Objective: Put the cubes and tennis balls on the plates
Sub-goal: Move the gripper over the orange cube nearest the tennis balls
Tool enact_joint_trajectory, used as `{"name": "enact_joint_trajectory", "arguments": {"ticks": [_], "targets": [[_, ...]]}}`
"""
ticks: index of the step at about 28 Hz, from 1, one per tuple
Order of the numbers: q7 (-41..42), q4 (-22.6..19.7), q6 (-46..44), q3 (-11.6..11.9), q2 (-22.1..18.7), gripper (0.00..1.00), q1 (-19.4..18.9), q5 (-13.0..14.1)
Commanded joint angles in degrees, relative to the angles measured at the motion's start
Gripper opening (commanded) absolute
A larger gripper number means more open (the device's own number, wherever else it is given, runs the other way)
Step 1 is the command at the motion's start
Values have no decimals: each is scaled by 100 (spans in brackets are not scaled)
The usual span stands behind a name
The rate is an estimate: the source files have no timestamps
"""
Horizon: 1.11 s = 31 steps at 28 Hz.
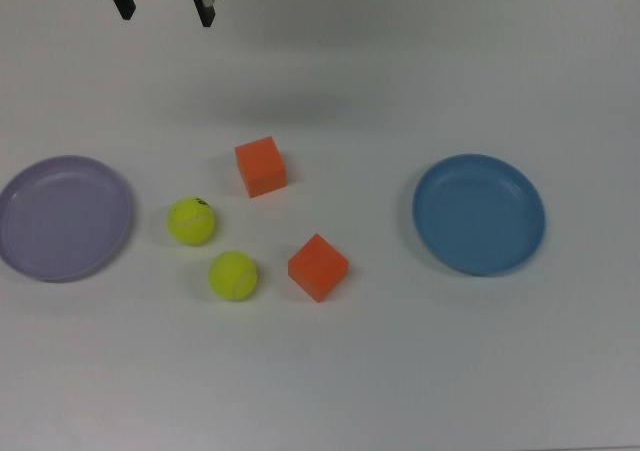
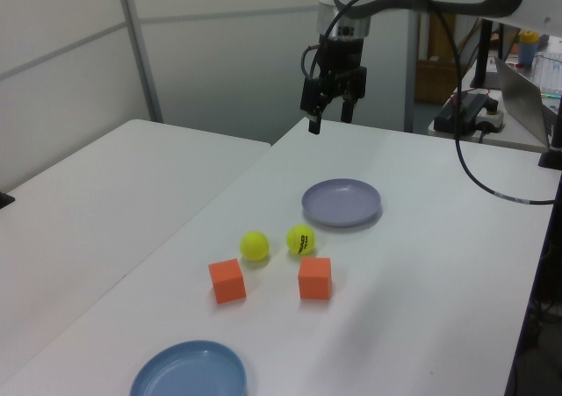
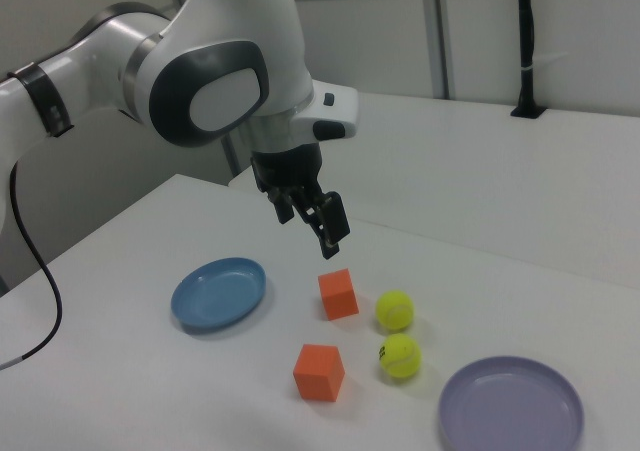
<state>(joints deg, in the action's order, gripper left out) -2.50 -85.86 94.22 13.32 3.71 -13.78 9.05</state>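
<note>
Your gripper hangs in the air with nothing in it, jaws spread, fingers pointing down, above the tabletop's far edge in the top view. In the left view the gripper sits behind the lavender plate.

Nothing is on either plate. The lavender plate is at the top view's left edge, the blue plate well off to the top view's right, both bare.

The four pieces cluster between the plates, closer to the lavender one. One orange cube lies at the back of the cluster in the top view, the other orange cube nearer the front and turned corner-on. One tennis ball with a small dark mark sits just beside the lavender plate's rim without touching it. The second tennis ball is near it, toward the front, beside the corner-on cube. None of the four touch each other.
</note>
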Motion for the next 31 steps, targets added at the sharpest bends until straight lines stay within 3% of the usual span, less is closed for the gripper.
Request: {"name": "enact_joint_trajectory", "arguments": {"ticks": [1,5,13,21,31], "targets": [[1273,-611,251,-187,-73,100,-20,-96],[1375,-923,649,-355,-107,100,-20,-96],[1366,-1055,685,-444,-99,100,-20,-96],[1751,-2109,1791,-707,-134,100,-20,-105],[2332,-2795,2539,-716,-125,100,-20,-105]]}}
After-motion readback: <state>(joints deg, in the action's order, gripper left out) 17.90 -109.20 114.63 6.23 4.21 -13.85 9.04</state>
